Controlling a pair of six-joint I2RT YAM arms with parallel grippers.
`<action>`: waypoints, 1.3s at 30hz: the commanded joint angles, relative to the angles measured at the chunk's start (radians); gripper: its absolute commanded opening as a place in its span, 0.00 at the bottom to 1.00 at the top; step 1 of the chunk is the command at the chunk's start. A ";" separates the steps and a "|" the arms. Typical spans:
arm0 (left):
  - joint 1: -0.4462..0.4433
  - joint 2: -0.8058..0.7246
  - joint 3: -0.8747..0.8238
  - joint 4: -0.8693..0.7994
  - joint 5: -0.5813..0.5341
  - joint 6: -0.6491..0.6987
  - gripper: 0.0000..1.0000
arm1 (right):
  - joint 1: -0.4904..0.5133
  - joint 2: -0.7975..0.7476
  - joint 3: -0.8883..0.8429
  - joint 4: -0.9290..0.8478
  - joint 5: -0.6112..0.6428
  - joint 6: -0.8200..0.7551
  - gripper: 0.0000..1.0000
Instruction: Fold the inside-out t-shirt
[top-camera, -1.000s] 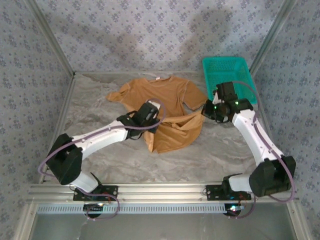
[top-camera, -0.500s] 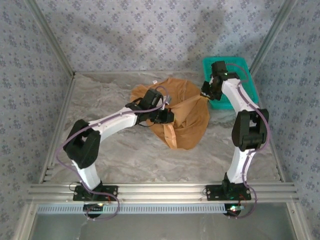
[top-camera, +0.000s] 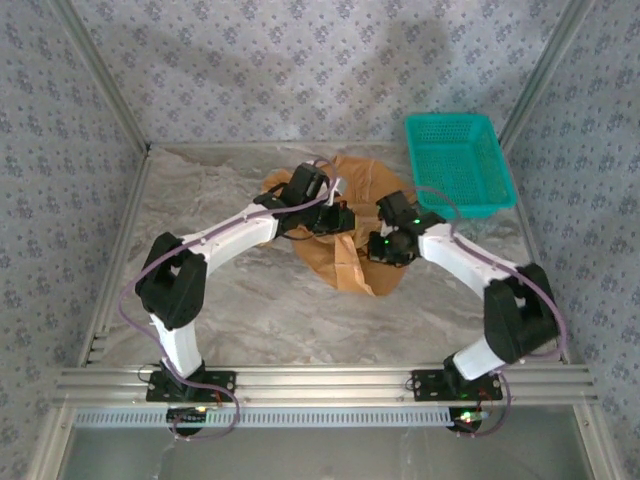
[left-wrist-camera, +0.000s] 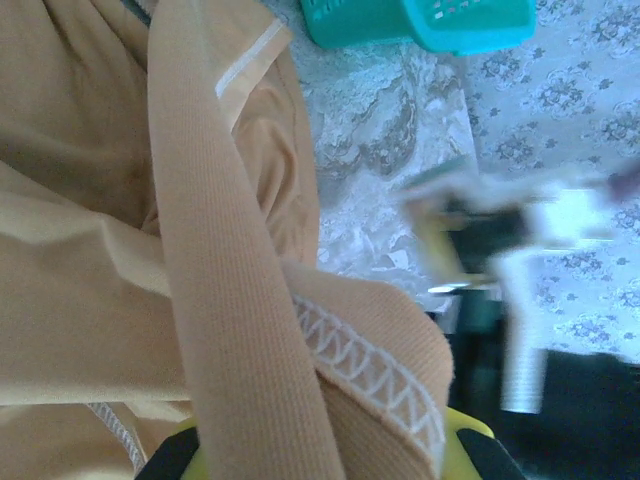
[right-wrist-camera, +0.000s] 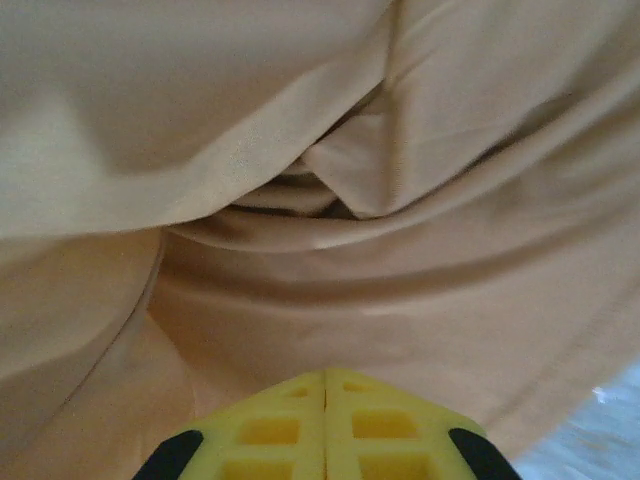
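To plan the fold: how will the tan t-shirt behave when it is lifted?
Probably floppy: the t-shirt sags in bunched folds and holds no shape. Likely light, as thin cloth drapes softly over the left fingers. The ribbed knit looks grippy rather than slippery, I think.

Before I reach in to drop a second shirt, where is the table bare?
Bare table: the left side, between the left arm and side rail, and the near strip between t-shirt and front rail. Crowded: the middle, where left gripper and right gripper meet, and the teal basket corner.
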 joint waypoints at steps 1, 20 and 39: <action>-0.003 -0.039 0.063 -0.027 0.026 -0.011 0.00 | 0.025 0.124 0.055 0.185 -0.024 0.081 0.05; 0.007 -0.323 0.103 -0.046 -0.065 -0.036 0.00 | 0.038 0.700 0.723 -0.031 0.188 0.328 0.89; 0.248 -0.327 -0.175 -0.005 -0.067 0.007 0.00 | 0.048 0.496 0.685 -0.150 0.015 0.087 0.00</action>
